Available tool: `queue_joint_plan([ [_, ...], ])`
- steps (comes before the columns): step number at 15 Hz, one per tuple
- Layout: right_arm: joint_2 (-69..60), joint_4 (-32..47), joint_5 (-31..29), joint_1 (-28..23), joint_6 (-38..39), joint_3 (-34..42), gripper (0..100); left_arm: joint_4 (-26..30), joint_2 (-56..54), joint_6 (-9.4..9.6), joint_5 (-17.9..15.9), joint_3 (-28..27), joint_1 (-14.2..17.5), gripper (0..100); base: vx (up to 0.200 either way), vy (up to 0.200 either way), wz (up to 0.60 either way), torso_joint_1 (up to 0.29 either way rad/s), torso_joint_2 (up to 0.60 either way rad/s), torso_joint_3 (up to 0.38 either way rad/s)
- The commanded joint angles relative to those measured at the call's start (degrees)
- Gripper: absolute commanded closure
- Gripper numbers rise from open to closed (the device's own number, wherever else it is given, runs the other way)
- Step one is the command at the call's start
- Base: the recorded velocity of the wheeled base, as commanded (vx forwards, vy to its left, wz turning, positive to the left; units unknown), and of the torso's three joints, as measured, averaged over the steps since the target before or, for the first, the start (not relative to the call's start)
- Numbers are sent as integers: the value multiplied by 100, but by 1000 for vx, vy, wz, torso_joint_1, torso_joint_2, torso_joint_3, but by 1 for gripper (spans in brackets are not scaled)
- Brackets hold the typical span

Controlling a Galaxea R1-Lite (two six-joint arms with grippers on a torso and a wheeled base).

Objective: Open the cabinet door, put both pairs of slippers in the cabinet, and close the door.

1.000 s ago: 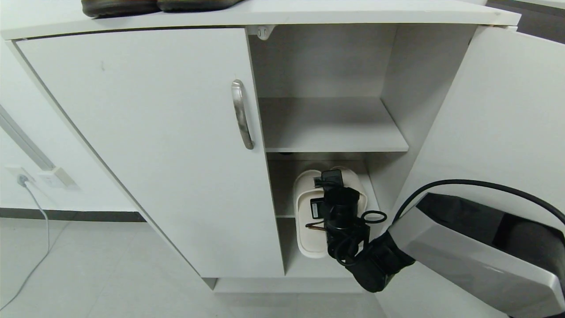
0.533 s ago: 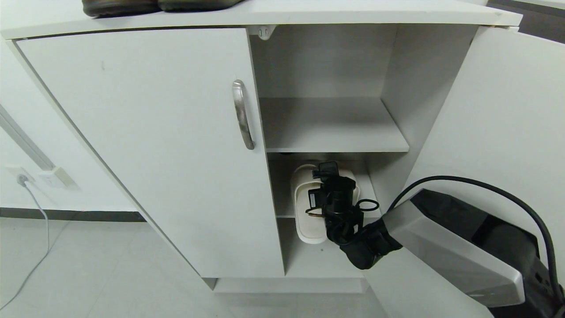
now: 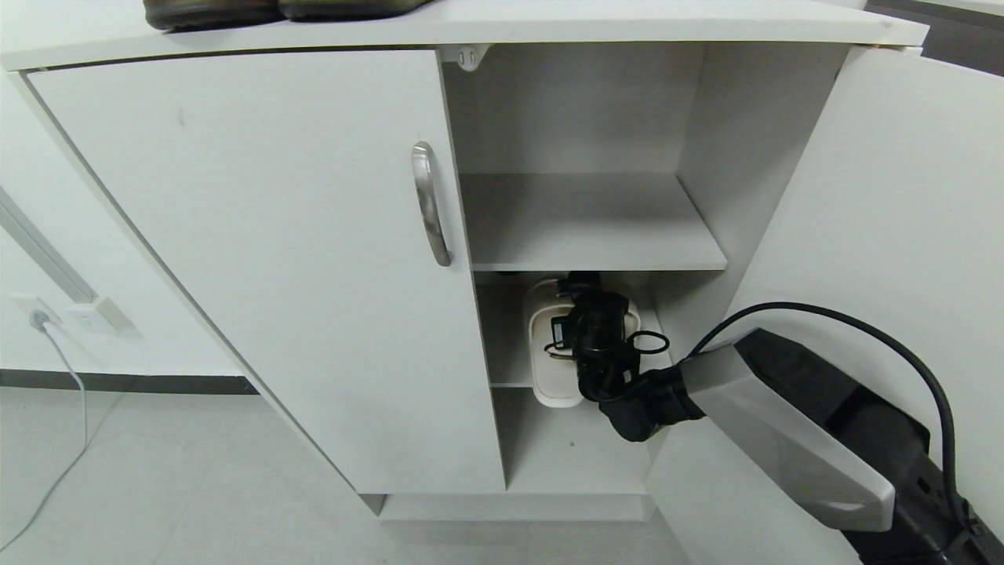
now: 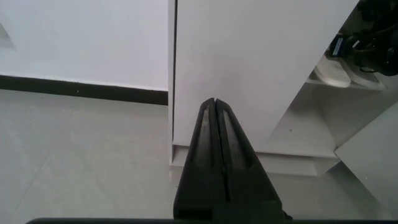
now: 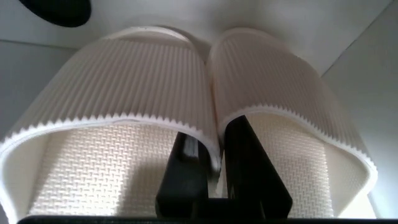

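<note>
We find the right gripper (image 5: 214, 149) clamped on the cream slippers' (image 5: 143, 81) touching strap edges, one slipper each side of the jaws, inside the cabinet (image 3: 729, 125). We judge them light, soft foam, and this grip suits. The left gripper (image 4: 214, 118) has its jaws together, empty.

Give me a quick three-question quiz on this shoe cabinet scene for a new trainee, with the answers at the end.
1. True or false: the right gripper is shut on the cream slippers.
2. Where does the dark pair of slippers lie? A: on top of the cabinet. B: inside the cabinet. C: in the right gripper.
3. Fill in: the cabinet's left door is ____, while its right door stands open.
Key: 1 true; 2 A; 3 shut.
</note>
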Motion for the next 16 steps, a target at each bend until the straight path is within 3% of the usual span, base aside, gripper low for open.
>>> queue_joint_plan([
  [1,238,131,-14,-61,-1,-502,100,-1,11,-8,6,1,6,100,0,0,0,0,0,0],
  [5,405,368,-14,-122,-1,-906,100,-1,11,-8,6,1,6,100,0,0,0,0,0,0],
  [16,572,377,-14,-166,-10,-950,100,-1,2,-8,6,1,6,100,0,0,0,0,0,0],
])
